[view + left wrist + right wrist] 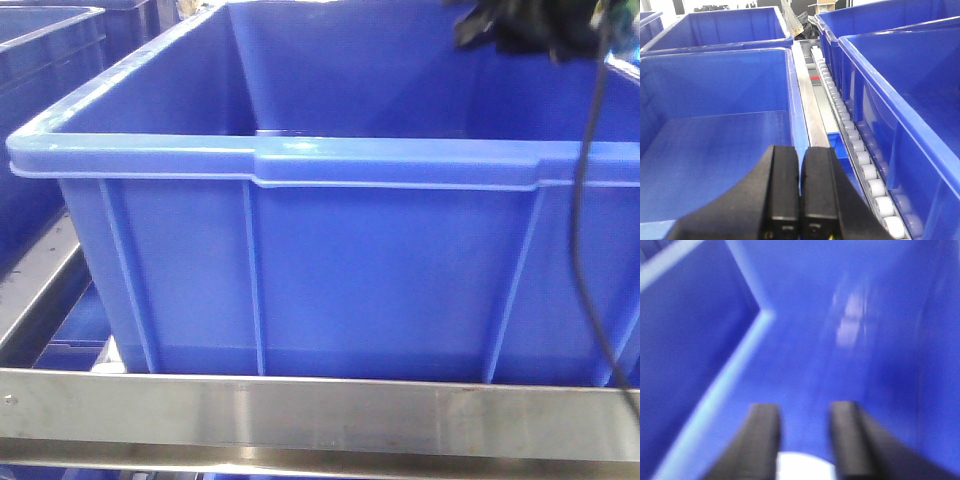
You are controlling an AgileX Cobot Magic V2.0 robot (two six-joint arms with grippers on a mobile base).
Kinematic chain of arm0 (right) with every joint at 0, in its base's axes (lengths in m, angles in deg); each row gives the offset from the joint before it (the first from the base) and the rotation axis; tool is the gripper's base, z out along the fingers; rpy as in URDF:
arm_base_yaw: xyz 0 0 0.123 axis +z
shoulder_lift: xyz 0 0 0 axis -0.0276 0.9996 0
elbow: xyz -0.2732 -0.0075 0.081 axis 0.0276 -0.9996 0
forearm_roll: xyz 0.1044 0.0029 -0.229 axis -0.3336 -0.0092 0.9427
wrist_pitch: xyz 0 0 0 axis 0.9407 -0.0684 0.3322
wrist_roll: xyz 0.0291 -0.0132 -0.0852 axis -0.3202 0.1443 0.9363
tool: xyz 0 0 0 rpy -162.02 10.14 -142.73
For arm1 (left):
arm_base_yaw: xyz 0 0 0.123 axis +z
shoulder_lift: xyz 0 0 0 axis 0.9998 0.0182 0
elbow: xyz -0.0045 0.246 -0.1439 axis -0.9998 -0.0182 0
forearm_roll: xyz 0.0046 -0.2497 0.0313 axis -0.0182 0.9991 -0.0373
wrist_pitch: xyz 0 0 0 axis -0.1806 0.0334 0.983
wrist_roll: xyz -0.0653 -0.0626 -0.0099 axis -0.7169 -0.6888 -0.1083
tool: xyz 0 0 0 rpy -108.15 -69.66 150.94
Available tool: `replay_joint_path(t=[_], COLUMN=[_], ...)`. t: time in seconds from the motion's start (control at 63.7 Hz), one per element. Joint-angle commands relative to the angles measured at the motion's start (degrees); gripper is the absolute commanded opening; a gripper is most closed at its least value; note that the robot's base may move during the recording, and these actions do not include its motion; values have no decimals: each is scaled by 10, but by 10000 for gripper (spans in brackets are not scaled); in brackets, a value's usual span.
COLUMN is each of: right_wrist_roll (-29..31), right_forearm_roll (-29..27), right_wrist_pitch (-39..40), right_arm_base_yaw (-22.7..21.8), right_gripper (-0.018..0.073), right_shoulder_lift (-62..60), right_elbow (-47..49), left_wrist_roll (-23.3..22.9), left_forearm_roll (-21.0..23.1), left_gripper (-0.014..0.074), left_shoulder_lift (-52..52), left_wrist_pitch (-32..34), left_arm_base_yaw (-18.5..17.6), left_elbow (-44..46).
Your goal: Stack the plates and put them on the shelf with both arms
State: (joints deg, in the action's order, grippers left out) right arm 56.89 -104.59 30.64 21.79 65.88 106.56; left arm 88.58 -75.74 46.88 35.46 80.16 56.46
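Black pads of the left claw (800, 200) sit pressed together with nothing between them, clenched on air, hanging over the rim between two crates. Left crate (715, 140) below it is bare inside as far as its floor shows; a steel rail (810, 110) and a line of white rollers (860, 155) run beyond, then another crate (910, 100) on the far side. Right claw (805, 440): fingers apart, a gap between them, view badly blurred. At the bottom edge, in that gap, a white curved patch (805, 467), likely a plate rim, though whether the fingers are pinching it or merely straddling it cannot be told. Blue crate wall (805, 340) and an inside corner fill the rest of that view, but the right claw is up above the crates. Front view: big crate (330, 270) resting on the shelf behind its front rail (320, 415); dark arm hardware (540, 25) and a cable (585, 200) dip over the crate's right rear. No plate visible from here; the interior floor is hidden by the near wall. Judgement: late in the task. Plates seem to be at or going into the crate on the shelf, with only the right arm near them. Stack itself unconfirmed; just one white sliver seen. Left to do, probably: let go if still gripping, move the right arm away.
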Motion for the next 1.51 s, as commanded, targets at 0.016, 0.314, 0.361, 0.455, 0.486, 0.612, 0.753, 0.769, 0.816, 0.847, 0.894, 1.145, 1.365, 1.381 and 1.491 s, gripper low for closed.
replay_joint_path(t=[0.016,0.314,0.361,0.455,0.486,0.612,0.753,0.769,0.816,0.847,0.894,1.145,1.365,1.381,1.491], right_wrist_roll=[13,26,26,26,26,26,26,26,26,26,26,26,26,26,26], right_forearm_roll=[21,34,35,43,43,43,43,43,43,43,43,43,43,43,43], right_wrist_pitch=[42,-70,-92,-118,-120,-118,-97,-97,-97,-97,-99,-136,-218,-223,-245], right_arm_base_yaw=[-4,-101,-121,-161,-172,-195,-200,-200,-200,-200,-200,-200,-200,-200,-200], right_gripper=[148,48,48,48,48,48,49,49,49,49,49,49,49,49,49], right_shoulder_lift=[-43,-137,-154,-191,-205,-267,-352,-360,-389,-405,-432,-560,-642,-646,-672], right_elbow=[12,12,12,1,-8,-56,-124,-129,-146,-156,-171,-213,-214,-214,-214], left_wrist_roll=[-6,-6,-6,-6,-6,-6,-6,-6,-6,-6,-6,-6,-6,-6,-6], left_forearm_roll=[2,2,2,2,2,2,2,2,2,2,2,2,2,2,2], left_gripper=[80,80,80,80,80,80,80,80,80,80,80,80,80,80,80], left_shoulder_lift=[5,5,5,5,5,5,5,5,5,5,5,5,5,5,5], left_wrist_pitch=[45,45,45,45,45,45,45,45,45,45,45,45,45,45,45], left_arm_base_yaw=[0,0,0,0,0,2,2,2,2,2,2,2,2,2,2], left_elbow=[17,17,17,17,17,17,17,17,17,17,17,17,17,17,17])
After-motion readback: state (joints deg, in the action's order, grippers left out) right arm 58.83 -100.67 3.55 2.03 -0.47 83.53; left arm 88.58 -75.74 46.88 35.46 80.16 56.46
